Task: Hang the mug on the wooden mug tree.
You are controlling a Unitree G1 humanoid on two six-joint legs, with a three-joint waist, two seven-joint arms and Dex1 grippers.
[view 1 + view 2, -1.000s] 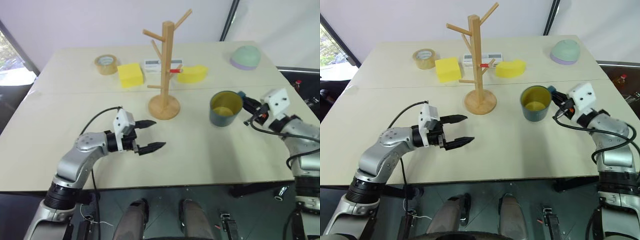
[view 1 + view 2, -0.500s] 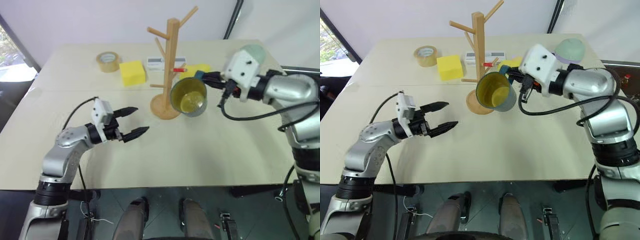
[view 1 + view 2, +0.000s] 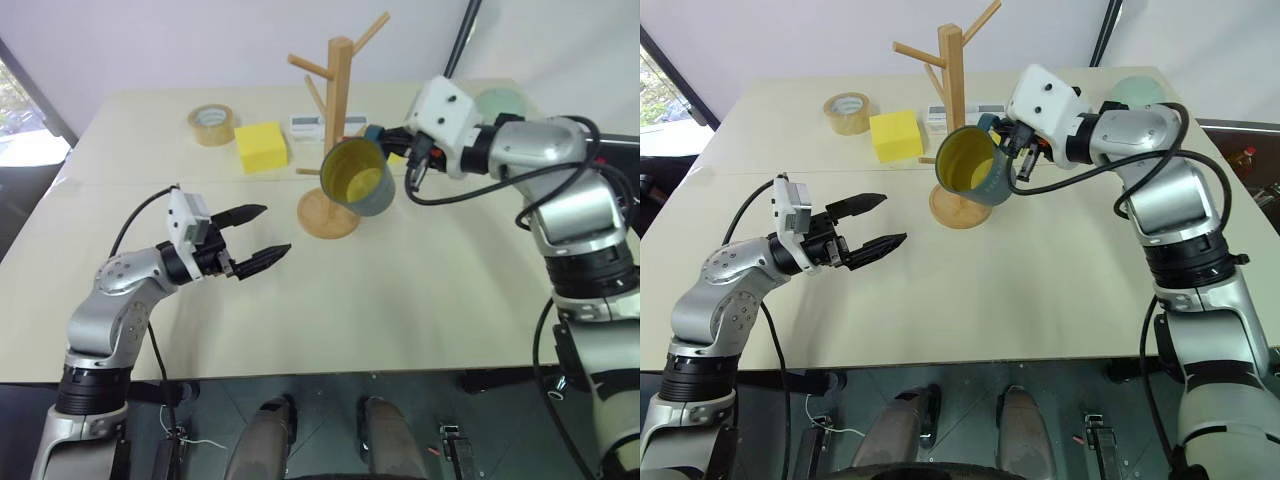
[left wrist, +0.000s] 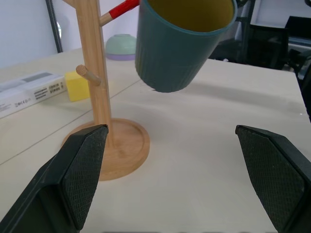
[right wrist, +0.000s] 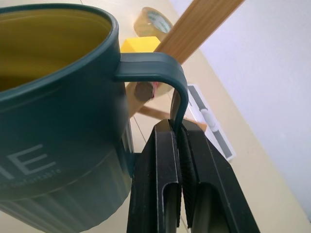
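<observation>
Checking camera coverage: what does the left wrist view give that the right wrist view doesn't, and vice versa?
Left wrist only: the mug tree's round base on the table, the mug's underside clear above the tabletop, a lavender and mint bowl behind, and the left gripper open and empty.

Right wrist only: the right gripper shut on the mug's handle, raised letters on the mug's wall, and a tape roll.

Both: the teal mug with its yellow inside, the mug tree, the white box, a yellow block.

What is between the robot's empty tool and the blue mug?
Bare table and the mug tree's base between the left tool and the mug, in the left eye view.
</observation>
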